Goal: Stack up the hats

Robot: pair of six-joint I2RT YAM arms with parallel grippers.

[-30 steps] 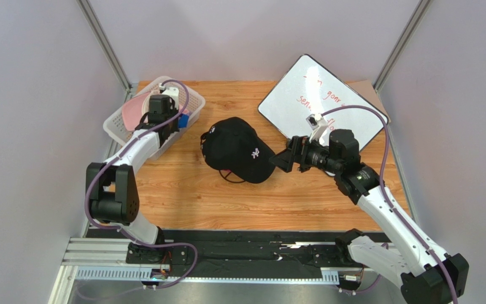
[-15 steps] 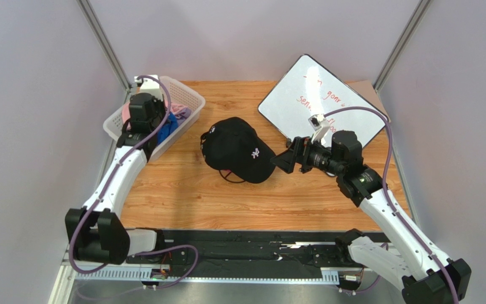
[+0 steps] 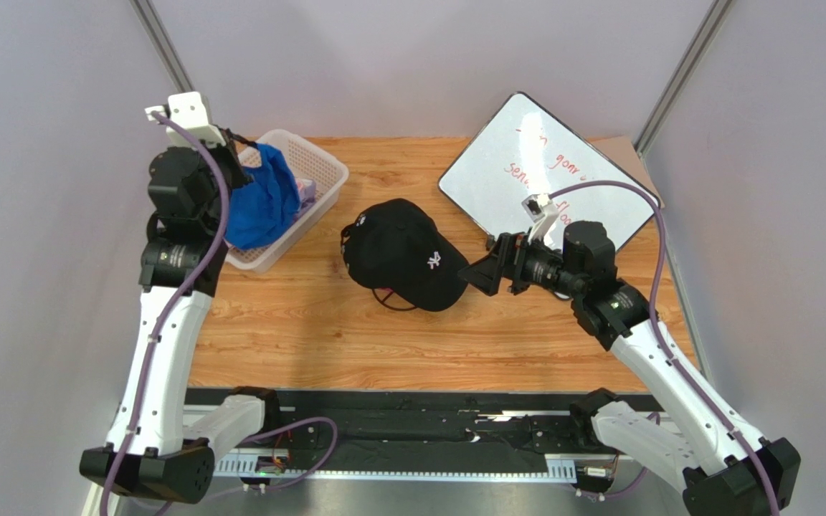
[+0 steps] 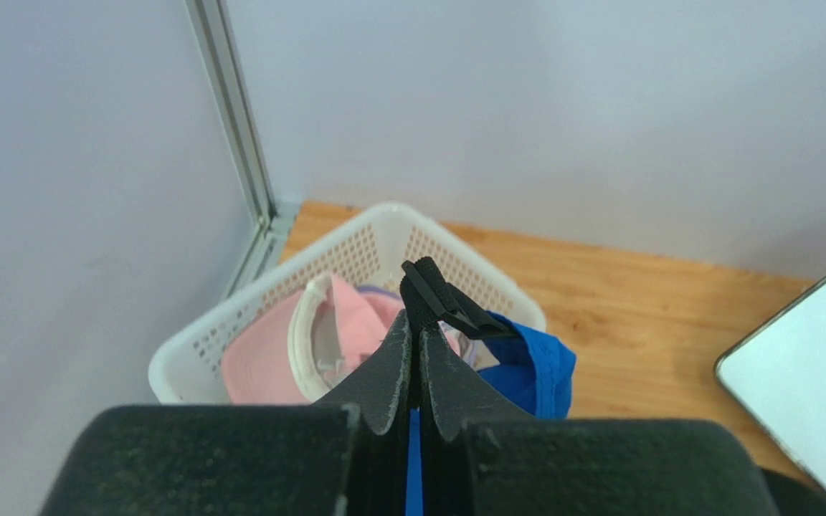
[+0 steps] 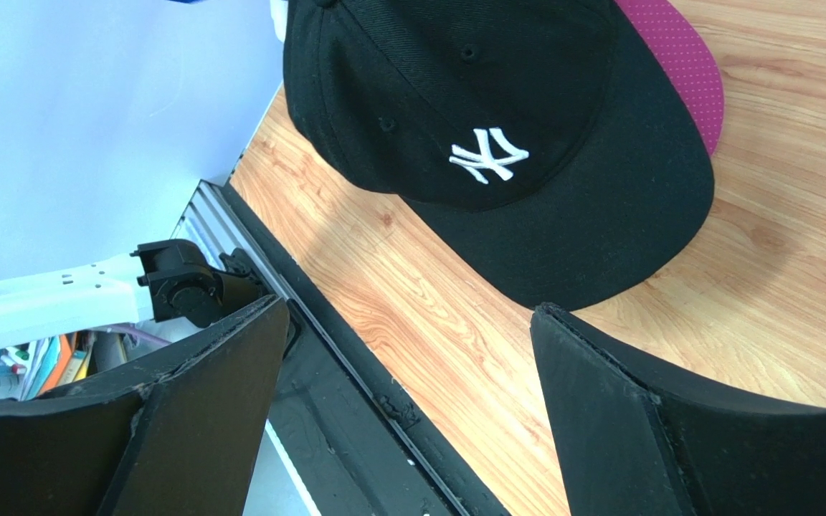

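My left gripper (image 3: 239, 151) is shut on the black back strap of the royal blue cap (image 3: 257, 206) and holds it hanging above the white mesh basket (image 3: 326, 188); the cap also shows in the left wrist view (image 4: 536, 371). A light pink cap (image 4: 267, 360) lies in the basket (image 4: 385, 231), with a sliver of lavender behind it. The black NY cap (image 3: 401, 253) sits at the table's middle on top of a magenta cap, whose brim (image 5: 681, 65) peeks out in the right wrist view. My right gripper (image 3: 479, 274) is open and empty just right of the black cap's (image 5: 493, 118) brim.
A whiteboard (image 3: 547, 172) with red writing lies at the back right. The black rail (image 3: 417, 425) runs along the table's near edge. Metal frame posts stand at both back corners.
My left arm has risen out of the basket and swung left, lifting the royal blue cap clear of it. The right arm and the black cap have not moved.
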